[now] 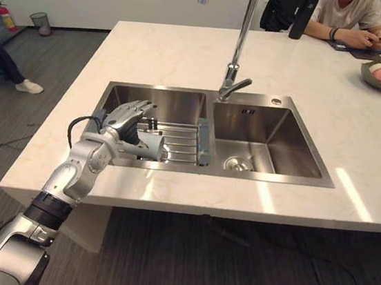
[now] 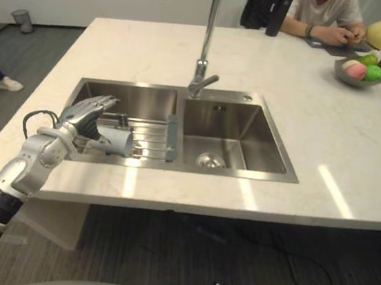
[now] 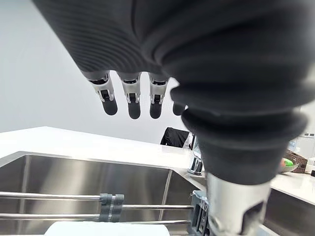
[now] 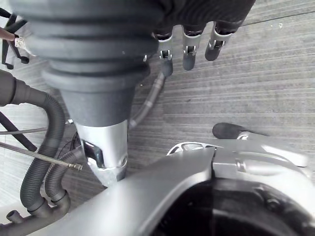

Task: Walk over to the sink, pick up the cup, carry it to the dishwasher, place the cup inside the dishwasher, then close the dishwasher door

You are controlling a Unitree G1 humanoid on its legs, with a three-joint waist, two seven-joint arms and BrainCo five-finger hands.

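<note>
So the left hand (image 1: 125, 119) is hanging over the left basin of the stainless double sink (image 1: 161, 101) set in the pale marble table (image 1: 174, 50). Its fingers are spread straight, gripping nothing. The light grey cup (image 1: 152, 145) lies on its side on the wire rack (image 1: 180, 141), right by the thumb. The right hand (image 4: 190, 54) dangles loose-fingered and empty above the floor.

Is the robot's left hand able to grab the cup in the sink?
Probably yes. The open left hand is right beside the cup, which lies on the rack in the sink, with nothing seen between them.
</note>
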